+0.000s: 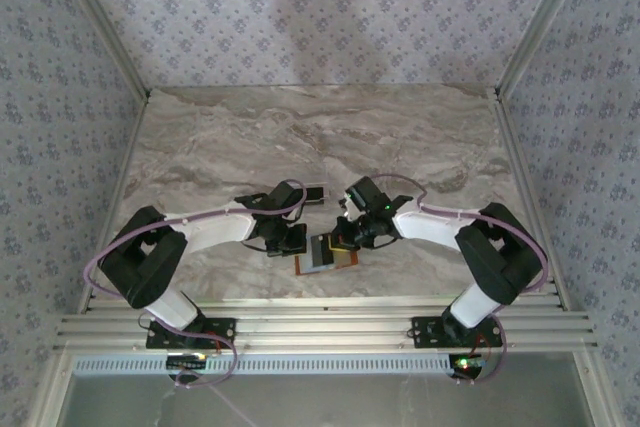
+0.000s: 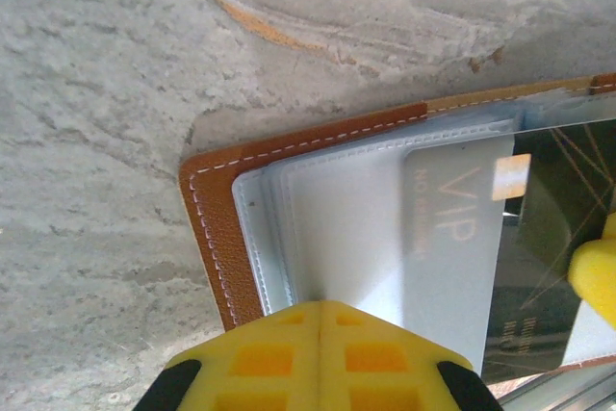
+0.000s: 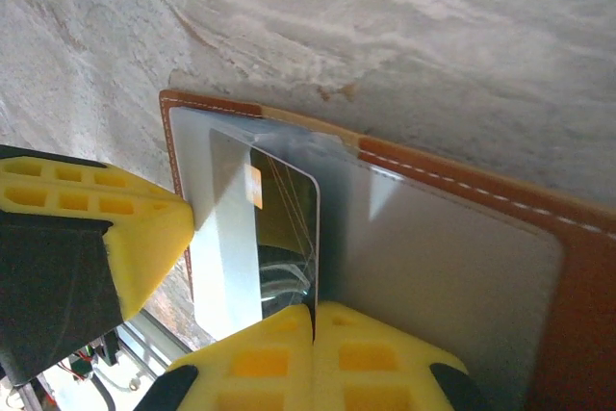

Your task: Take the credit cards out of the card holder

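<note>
**1. Marble table top** [image 1: 250,137]. It lies beneath both my tools and bears everything listed.

**2. Card holder** [image 2: 207,228]. Orange-brown with white stitching, it lies open and flat directly under both fingertip pairs. I judge it light and limp at the fold, so it could lift or skate if a card drags. It wants pinning down, not gripping.

**3. Left gripper** [image 2: 320,310]. The fingers are pressed together, with the tips down on the sleeve pages just ahead of them. I cannot tell whether they nip a page or merely press on it.

**4. Right gripper** [image 3: 316,313]. The fingers are closed on the near edge of the dark card, which rises tilted straight ahead of the tips.

**5. Clear sleeve pages** [image 2: 337,228]. A stack of soft, glossy film inside the holder, running ahead of the left tips. I expect the film to cling to the card faces.

**6. Whitish VIP card** [image 2: 452,238]. It lies flat in a sleeve, ahead and to the right of the left tips. I would take it by whichever short edge shows at the pocket mouth.

**7. Dark credit card** [image 3: 284,228].
- Thin, stiff, slick-faced and nearly weightless, by my judgement.
- Best held by pinching across the two faces at an exposed edge, as the right tool does here.
- The pull should run in line with the pocket. A slant pull could let it slip from the pads.
- I cannot tell whether its far end sits inside a pocket.
</note>
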